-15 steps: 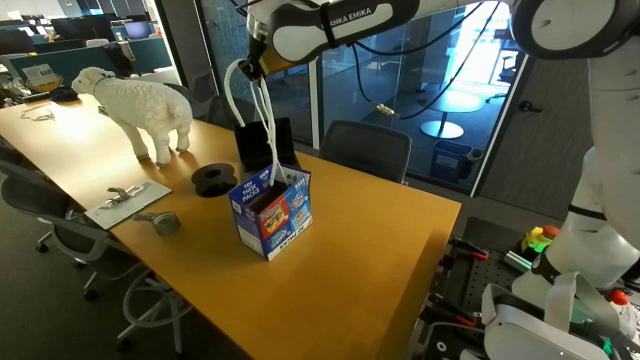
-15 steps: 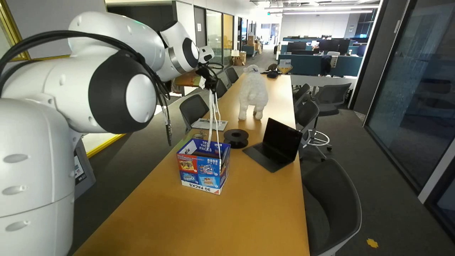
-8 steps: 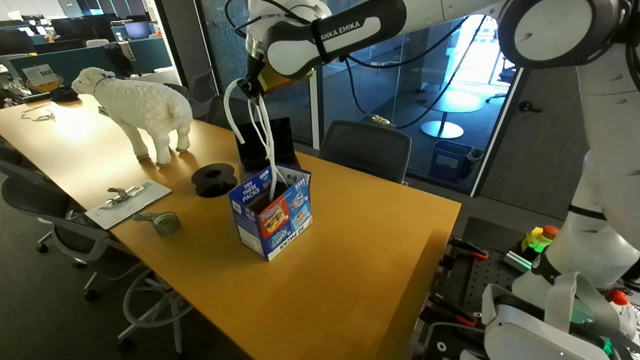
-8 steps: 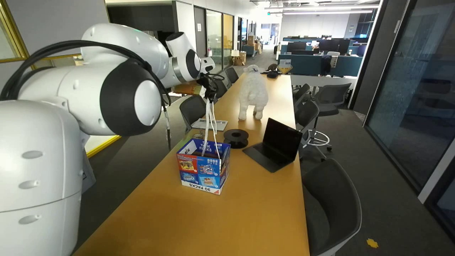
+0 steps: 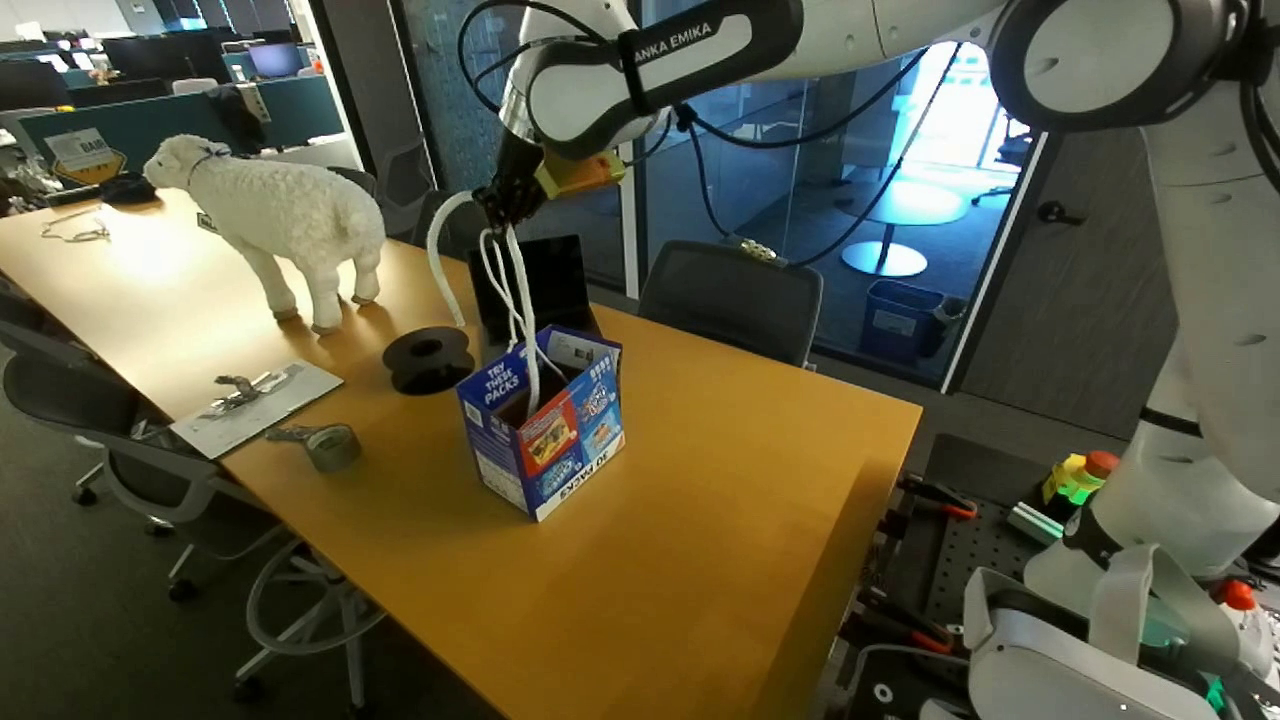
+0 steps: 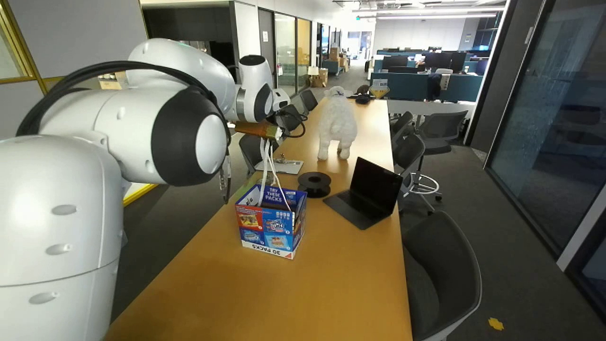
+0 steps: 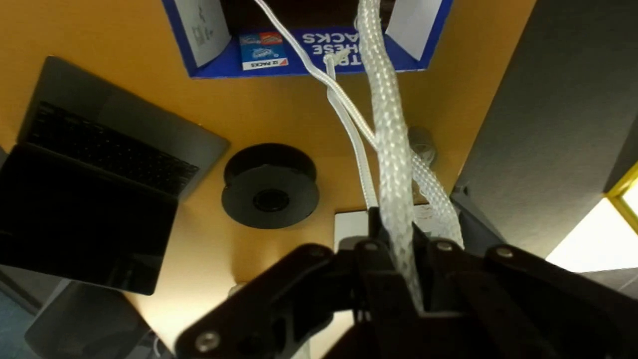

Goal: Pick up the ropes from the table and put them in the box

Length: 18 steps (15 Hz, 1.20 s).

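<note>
Several white braided ropes (image 5: 526, 320) of differing thickness are held bunched at the top above an open-topped, cube-like box (image 6: 265, 230) of blue cardboard printed in red and white; the lower ends of a thick one and a thinner one are dipped inside it, while another is arched outward, its free end hung outside. The box is stood with its opening upward on a smooth, orange-brown wooden worktop (image 5: 720, 470), the "30 PACKS" lettering inverted.

White ropes (image 7: 390, 124), blue box (image 6: 267, 232), fingers (image 7: 374, 274) — seemingly black
</note>
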Available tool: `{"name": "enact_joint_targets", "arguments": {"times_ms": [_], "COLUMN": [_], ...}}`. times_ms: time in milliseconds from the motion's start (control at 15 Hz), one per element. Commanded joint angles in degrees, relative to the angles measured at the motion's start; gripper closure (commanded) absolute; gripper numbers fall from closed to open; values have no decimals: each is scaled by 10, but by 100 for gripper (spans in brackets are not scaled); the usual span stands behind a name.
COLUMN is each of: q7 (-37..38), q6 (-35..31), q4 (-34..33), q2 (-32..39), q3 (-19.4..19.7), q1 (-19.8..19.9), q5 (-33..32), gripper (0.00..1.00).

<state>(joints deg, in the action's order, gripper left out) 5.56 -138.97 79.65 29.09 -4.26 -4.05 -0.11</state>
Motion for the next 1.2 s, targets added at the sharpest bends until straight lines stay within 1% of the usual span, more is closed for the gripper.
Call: {"name": "enact_joint_targets", "arguments": {"times_ms": [0, 200, 400, 733, 1133], "q7": [-120, -183, -213, -242, -245], "q6": [1, 10, 9, 12, 17], "q4": [12, 28, 40, 46, 31], "q2": [0, 0, 8, 31, 74], "q3": [-41, -51, -48, -48, -45], "q1": [36, 52, 57, 67, 74], "q5": [65, 90, 91, 89, 85], "gripper": [92, 92, 92, 92, 91]}}
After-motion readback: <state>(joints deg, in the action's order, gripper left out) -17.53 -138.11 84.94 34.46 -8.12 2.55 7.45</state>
